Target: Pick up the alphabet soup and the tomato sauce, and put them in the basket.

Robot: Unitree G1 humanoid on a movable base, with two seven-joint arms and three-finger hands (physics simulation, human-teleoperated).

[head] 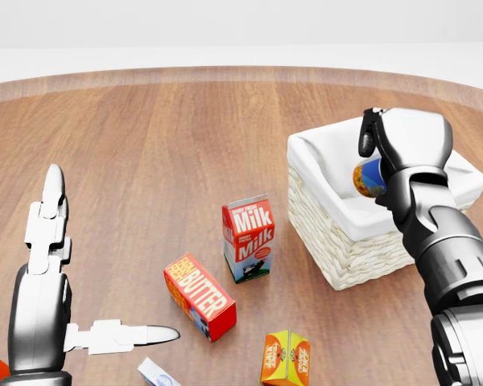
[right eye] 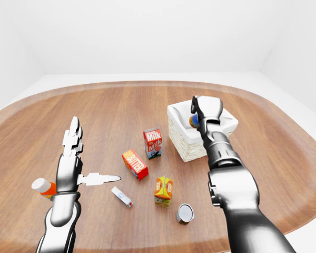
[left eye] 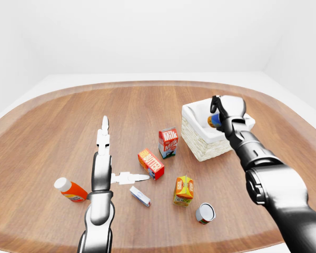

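While gripped in the clenched right hand (head: 402, 145), alphabet soup (head: 369, 178) over the basket (head: 338, 233).

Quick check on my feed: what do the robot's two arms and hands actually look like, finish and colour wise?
Both arms are glossy dark grey metal built of rounded, ribbed cylindrical segments. The left hand has white, blocky jointed fingers ending in tapered silvery tips. The right hand shows a pale silver-grey rounded shell with black finger segments. No cables, markings or sleeves are visible.

a: milk carton (head: 248, 238)? red and white. butter box (head: 199, 296), red with yellow lettering.
b: basket (head: 338, 245) pale wicker (white lining); can (head: 369, 177) blue and orange; table (head: 161, 153) brown woodgrain.
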